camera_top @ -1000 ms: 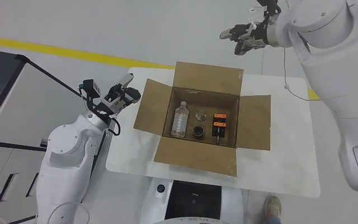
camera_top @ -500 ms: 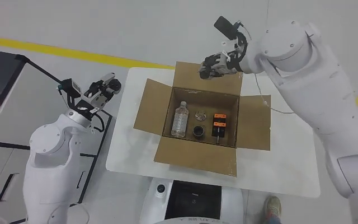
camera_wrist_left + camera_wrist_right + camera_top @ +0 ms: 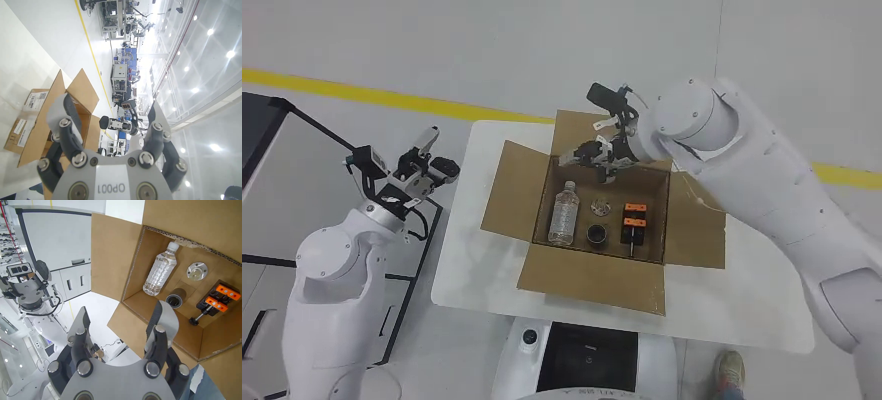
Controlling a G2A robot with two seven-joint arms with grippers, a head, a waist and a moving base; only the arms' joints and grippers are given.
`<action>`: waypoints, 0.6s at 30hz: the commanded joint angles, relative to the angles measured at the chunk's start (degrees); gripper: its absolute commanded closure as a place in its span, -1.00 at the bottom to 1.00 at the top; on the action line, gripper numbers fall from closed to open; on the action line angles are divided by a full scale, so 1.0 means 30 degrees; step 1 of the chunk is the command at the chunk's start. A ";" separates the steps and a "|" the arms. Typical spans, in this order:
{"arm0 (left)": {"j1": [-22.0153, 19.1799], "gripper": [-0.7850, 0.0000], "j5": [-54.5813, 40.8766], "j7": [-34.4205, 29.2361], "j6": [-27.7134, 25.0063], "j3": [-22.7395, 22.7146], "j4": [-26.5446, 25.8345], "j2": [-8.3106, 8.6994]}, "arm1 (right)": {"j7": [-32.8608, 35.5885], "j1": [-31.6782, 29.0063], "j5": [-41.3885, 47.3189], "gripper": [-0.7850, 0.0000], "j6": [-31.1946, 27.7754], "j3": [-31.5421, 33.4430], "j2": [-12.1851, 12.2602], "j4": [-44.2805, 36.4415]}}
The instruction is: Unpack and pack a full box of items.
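Note:
An open cardboard box stands on the white table. Inside lie a clear water bottle, a silver metal disc, a black cylinder and an orange and black clamp. My right gripper hangs open and empty above the box's far side, over the bottle's cap end. My left gripper is open and empty, held off the table's left edge, well away from the box.
The box's four flaps are folded outward over the table. A dark-framed stand sits on the floor to the left. A yellow floor line runs behind the table. The table's right part is bare.
My right arm has swung in from the far right and come down over the box's far side. My left gripper has drawn back leftward, away from the box.

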 commanded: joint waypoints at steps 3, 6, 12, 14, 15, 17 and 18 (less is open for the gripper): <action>0.0000 -1.00 0.0000 0.0000 0.0000 0.0000 0.0000 0.0000 | -0.0435 -0.0374 0.0087 -0.33 -0.0464 -0.0126 -0.0053 -0.0067; 0.0000 -1.00 0.0000 0.0000 0.0000 0.0000 0.0000 0.0000 | -0.0670 -0.0678 0.0452 0.05 -0.0904 -0.0896 -0.0432 -0.0123; 0.0000 -1.00 0.0000 0.0000 0.0000 0.0000 0.0000 0.0000 | -0.1852 -0.0830 0.0656 0.08 -0.0078 -0.2567 -0.1448 0.1060; 0.0000 -1.00 0.0000 0.0000 0.0000 0.0000 0.0000 0.0000 | -0.2016 -0.0711 0.0248 0.08 0.0386 -0.3232 -0.1785 0.1647; 0.0000 -1.00 0.0000 0.0000 0.0000 0.0000 0.0000 0.0000 | -0.2076 -0.0683 0.0139 0.08 0.0577 -0.3520 -0.1959 0.1954; 0.0000 -1.00 0.0000 0.0000 0.0000 0.0000 0.0000 0.0000 | -0.2209 -0.0556 -0.0280 0.08 0.1007 -0.4120 -0.2307 0.2538; 0.0000 -1.00 0.0000 0.0000 0.0000 0.0000 0.0000 0.0000 | -0.2169 -0.0545 -0.0244 0.07 0.1031 -0.4320 -0.2482 0.2822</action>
